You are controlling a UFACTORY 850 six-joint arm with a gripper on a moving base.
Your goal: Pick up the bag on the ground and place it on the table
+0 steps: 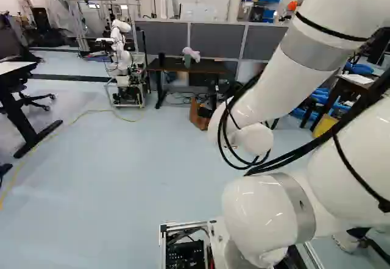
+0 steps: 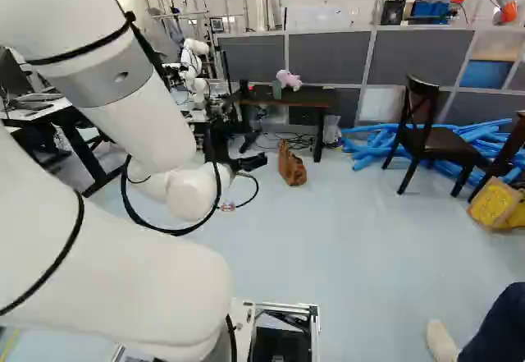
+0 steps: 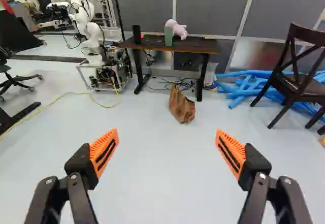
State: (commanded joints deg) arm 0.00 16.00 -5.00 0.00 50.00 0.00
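– Claw (image 3: 167, 131) released, spread wide, empty. Bag (image 3: 182, 105) on floor (image 3: 162, 173), well ahead, near table (image 3: 201, 44).
– Approach next, likely. Base should creep in, claw low and centred, closing only once the bag's top sits between the fingers. Table edge looks easy to clip.
– Blind spots?
– Arm (image 1: 250, 107) hides one side of the bag in left base view. Handles hard to make out.

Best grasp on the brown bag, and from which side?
I'd pinch the narrow top of the bag from above, gripper fingers straddling it: it stands on the floor, tapering upward from a wider base. Approach from the open-floor side, since the table is behind it.
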